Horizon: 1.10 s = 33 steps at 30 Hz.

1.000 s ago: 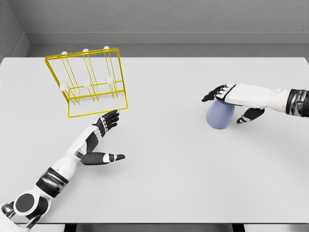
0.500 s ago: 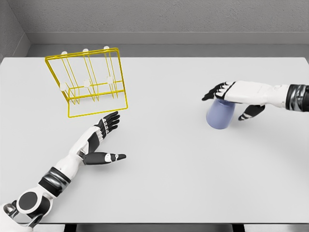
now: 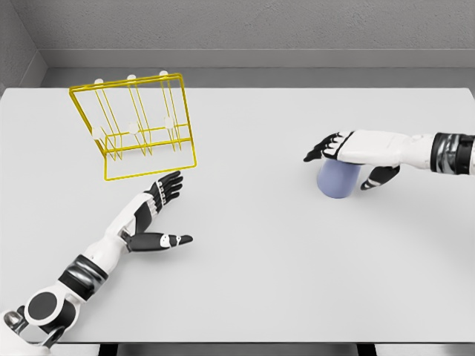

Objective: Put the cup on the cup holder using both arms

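Note:
A pale blue cup (image 3: 338,181) stands on the white table (image 3: 252,252) at the right. My right hand (image 3: 343,152) lies over its top, fingers stretched left past the rim and the thumb down along its right side, not closed around it. The yellow wire cup holder (image 3: 137,130) with white-tipped pegs stands at the far left. My left hand (image 3: 163,211) rests open on the table just in front of the holder's base, fingers pointing up toward it, thumb out to the right.
A grey wall runs behind the table's far edge. The table's front edge is near the bottom of the view.
My right hand has slid a little left over the cup's top, and the cup has stayed where it was. The left hand has barely moved.

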Each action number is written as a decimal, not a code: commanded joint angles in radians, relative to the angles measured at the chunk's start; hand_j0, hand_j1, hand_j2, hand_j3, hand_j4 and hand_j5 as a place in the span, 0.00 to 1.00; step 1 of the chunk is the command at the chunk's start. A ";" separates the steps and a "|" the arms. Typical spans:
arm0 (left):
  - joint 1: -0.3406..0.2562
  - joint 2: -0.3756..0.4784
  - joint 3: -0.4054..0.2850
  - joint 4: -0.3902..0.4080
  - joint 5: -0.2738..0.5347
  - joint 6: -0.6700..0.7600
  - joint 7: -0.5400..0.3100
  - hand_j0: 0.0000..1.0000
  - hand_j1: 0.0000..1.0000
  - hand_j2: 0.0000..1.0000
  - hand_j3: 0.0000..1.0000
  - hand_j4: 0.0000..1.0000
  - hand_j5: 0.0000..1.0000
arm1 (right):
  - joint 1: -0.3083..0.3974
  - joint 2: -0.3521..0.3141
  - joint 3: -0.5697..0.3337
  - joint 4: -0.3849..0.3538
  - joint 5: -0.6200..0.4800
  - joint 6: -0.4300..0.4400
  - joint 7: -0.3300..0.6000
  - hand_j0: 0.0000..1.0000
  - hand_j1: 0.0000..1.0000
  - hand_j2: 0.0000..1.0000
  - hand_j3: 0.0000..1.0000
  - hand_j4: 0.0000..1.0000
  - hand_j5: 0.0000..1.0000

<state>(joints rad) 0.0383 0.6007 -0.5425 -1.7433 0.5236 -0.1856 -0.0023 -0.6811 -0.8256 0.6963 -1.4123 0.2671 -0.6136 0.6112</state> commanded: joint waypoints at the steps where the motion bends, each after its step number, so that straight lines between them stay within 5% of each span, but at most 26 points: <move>1: 0.000 0.001 0.001 -0.001 0.003 0.003 -0.001 1.00 1.00 1.00 1.00 1.00 1.00 | 0.000 -0.003 -0.003 0.001 -0.006 0.003 0.000 1.00 1.00 1.00 1.00 1.00 1.00; 19: 0.000 0.001 0.001 -0.001 0.003 0.001 -0.001 1.00 1.00 1.00 1.00 1.00 1.00 | -0.002 0.003 -0.008 0.033 -0.005 0.003 0.000 0.97 0.97 0.97 0.97 0.97 0.97; 33: 0.002 0.001 0.001 -0.001 0.003 0.001 -0.001 1.00 1.00 1.00 1.00 1.00 1.00 | 0.008 0.011 -0.006 0.032 0.000 0.003 0.000 0.72 0.72 0.72 0.72 0.72 0.72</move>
<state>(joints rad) 0.0399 0.6007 -0.5415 -1.7436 0.5254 -0.1840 -0.0030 -0.6734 -0.8147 0.6876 -1.3803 0.2588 -0.6059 0.6035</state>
